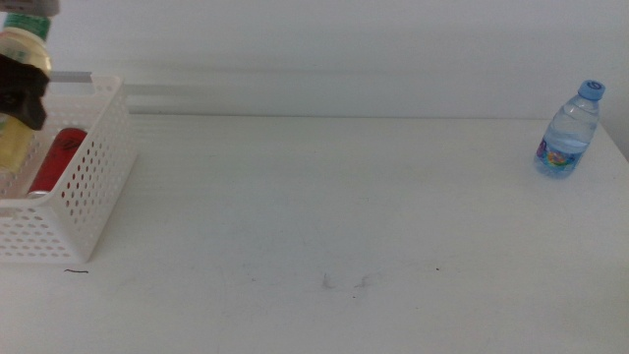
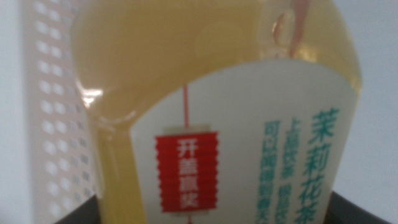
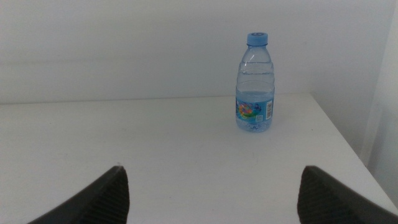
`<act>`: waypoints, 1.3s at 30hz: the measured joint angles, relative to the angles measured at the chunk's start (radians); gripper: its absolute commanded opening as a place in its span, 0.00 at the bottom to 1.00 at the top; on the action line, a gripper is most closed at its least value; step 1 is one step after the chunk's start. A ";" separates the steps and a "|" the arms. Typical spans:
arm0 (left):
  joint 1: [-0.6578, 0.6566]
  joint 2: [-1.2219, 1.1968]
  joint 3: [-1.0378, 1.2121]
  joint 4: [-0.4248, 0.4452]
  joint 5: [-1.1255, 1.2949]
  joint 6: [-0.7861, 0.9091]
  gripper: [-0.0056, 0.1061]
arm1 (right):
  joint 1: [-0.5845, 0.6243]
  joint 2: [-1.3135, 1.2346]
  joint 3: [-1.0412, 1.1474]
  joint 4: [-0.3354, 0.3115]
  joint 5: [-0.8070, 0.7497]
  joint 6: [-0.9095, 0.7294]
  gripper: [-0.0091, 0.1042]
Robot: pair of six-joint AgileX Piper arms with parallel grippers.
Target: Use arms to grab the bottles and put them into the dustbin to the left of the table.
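Observation:
At the far left of the middle view my left gripper (image 1: 22, 90) is shut on the yellow tea bottle (image 1: 14, 146), which hangs over the white perforated dustbin (image 1: 93, 182). That bottle (image 2: 205, 81) fills the left wrist view, with the dustbin's wall (image 2: 56, 124) just beside it. A red can (image 1: 57, 157) lies inside the dustbin. The small blue-capped water bottle (image 1: 568, 133) stands upright at the table's far right. In the right wrist view my right gripper (image 3: 212, 180) is open, facing the water bottle (image 3: 255, 84) from a distance; that arm is out of the middle view.
The white table (image 1: 344, 216) carries a few faint dark marks (image 1: 344, 282) near the front. The table's right edge (image 3: 348, 140) runs close to the water bottle. A pale wall (image 1: 344, 49) rises behind the table.

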 measured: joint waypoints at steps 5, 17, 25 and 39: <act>0.043 0.141 -0.101 0.002 0.007 0.051 0.05 | 0.000 0.000 0.000 0.000 0.000 0.000 0.90; 0.047 0.342 -0.115 -0.024 0.011 0.058 0.30 | 0.000 0.000 0.000 0.000 0.000 0.000 0.90; 0.047 0.343 -0.119 -0.041 0.003 0.074 0.89 | 0.000 0.000 0.000 0.000 0.000 0.000 0.90; 0.003 -0.092 -0.124 -0.363 0.048 0.240 0.89 | 0.000 0.000 0.000 0.000 0.000 0.000 0.90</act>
